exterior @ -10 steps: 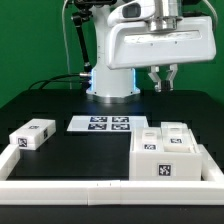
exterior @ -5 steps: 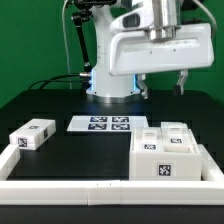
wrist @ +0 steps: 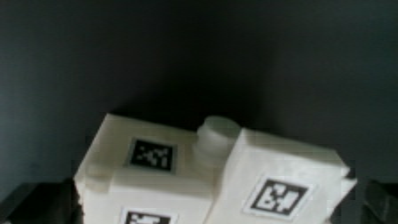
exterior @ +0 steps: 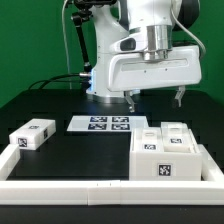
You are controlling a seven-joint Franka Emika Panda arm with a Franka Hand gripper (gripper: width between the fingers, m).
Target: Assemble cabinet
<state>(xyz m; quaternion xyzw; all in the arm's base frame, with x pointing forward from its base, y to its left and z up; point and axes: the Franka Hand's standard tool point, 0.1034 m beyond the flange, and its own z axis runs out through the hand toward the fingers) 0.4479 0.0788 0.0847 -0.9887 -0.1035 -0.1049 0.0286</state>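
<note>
The cabinet parts are white with black-and-white tags. The boxy body (exterior: 165, 155) sits at the exterior view's front right, with smaller panels on top of it. A separate small white block (exterior: 33, 134) lies at the exterior view's left. My gripper (exterior: 157, 97) hangs open and empty above the body, its fingers (exterior: 133, 98) spread wide and well clear of it. In the wrist view the tagged body (wrist: 214, 170) fills the lower half, seen from above against the dark table.
The marker board (exterior: 100, 124) lies flat behind the parts, in front of the robot base (exterior: 110, 85). A long white border rail (exterior: 90, 190) runs along the front edge and another along the exterior view's right.
The hand has turned and come down lower over the cabinet body. Its fingers, close together one second ago, now show spread wide apart.
</note>
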